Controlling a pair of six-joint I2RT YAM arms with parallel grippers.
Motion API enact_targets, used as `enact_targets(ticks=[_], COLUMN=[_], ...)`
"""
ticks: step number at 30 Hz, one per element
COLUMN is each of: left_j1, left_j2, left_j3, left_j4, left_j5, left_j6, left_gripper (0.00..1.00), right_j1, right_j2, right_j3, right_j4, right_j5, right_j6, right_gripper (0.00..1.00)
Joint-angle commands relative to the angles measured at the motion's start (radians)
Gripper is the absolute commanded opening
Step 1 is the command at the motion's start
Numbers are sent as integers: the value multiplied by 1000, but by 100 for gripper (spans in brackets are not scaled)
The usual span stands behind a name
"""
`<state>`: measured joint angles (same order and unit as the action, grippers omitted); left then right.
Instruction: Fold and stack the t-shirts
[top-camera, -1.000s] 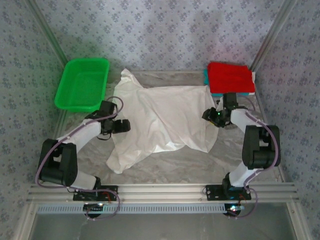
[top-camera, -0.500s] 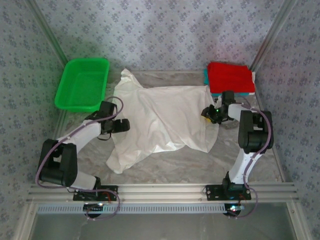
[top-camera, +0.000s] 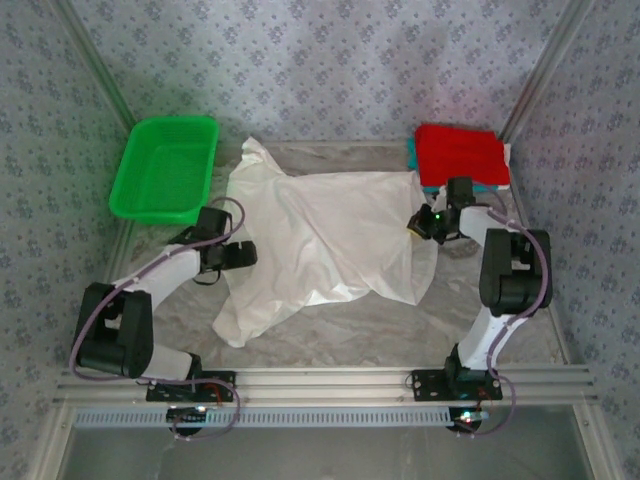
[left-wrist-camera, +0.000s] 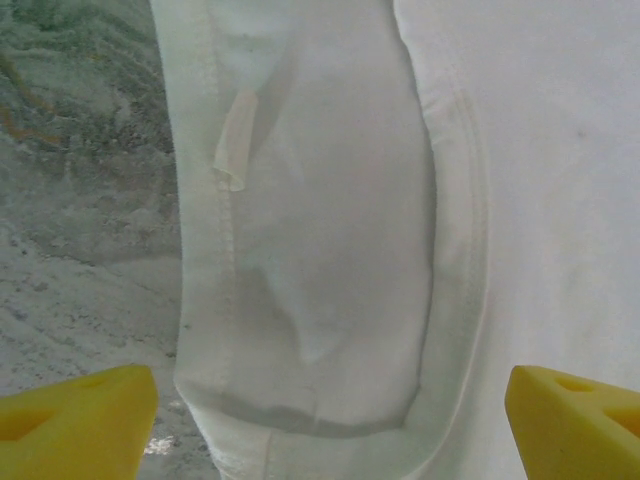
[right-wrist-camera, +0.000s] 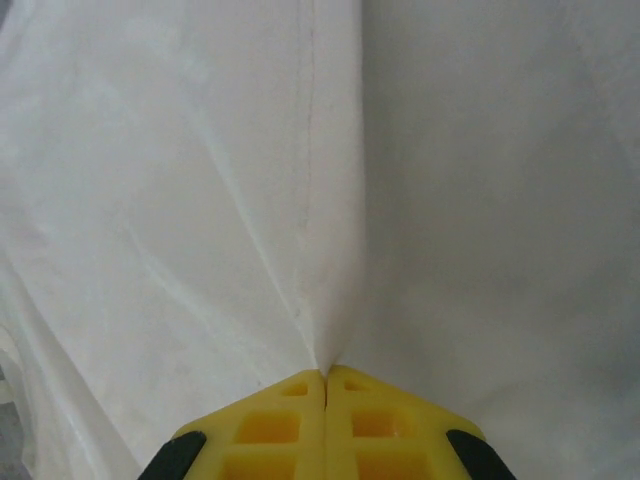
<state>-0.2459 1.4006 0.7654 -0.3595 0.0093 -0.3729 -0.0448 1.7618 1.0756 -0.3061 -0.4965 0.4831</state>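
Note:
The white t-shirt (top-camera: 325, 235) lies spread and rumpled across the middle of the table, plain side up with no print showing. My left gripper (top-camera: 248, 253) is open at its left edge, and its yellow fingertips (left-wrist-camera: 80, 415) straddle the neck opening (left-wrist-camera: 320, 250) in the left wrist view. My right gripper (top-camera: 415, 226) is shut on a pinch of the white t-shirt (right-wrist-camera: 326, 340) at the shirt's right edge. A folded red shirt (top-camera: 460, 155) lies on a folded teal shirt (top-camera: 412, 153) at the back right.
A green plastic basket (top-camera: 165, 168) stands at the back left. Patterned walls close in the table on three sides. Bare marble tabletop (top-camera: 380, 325) shows in front of the shirt, by the arm bases.
The right gripper has shifted slightly along the shirt's right edge, and its arm has bent closer to the red stack. The left gripper has barely moved.

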Motion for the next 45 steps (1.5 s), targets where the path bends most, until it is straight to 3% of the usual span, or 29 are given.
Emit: enact_targets(ticks=[1,9,16,19,24,27,30,34,38,43,45], left_j1=[16,73,94,94,67,-5,-79,-122,-137,-158,-159], left_j2=[-29,-31,-8,-11,-95,-191,-231,-225,-186,-139,-137], left_j3=[-15,-31,-19,2,42,31,34,-5,-32,-77,-102], left_j4=[-3,-35,-35,-72,-264,-346,-420,-433,-360,-253,-229], left_j5=[-42,-68,-27,40,115,142,174,219,263,288,287], left_j6=[-16,-12,15,9,-10,-47,-96,-136,-166,-194,-207], left_gripper=[90,92,93,94,96,97,97,92,90,85,79], right_j1=[-25,-129,-192,-155,-97,-71,-38,14,65,95,98], right_j2=[-79,-187,-47,-11,-189,-391,-532,-594,-538,-471,-426], right_j3=[53,147,157,179,70,-96,-230,-354,-385,-404,-405], right_j4=[-116,-372,-331,-305,-327,-325,-373,-379,-393,-303,-287], right_j5=[37,163,251,228,210,229,239,225,244,222,201], right_j6=[3,18,-36,-50,-46,14,109,212,183,158,154], right_gripper=[0,0,0,31,54,64,67,73,76,64,55])
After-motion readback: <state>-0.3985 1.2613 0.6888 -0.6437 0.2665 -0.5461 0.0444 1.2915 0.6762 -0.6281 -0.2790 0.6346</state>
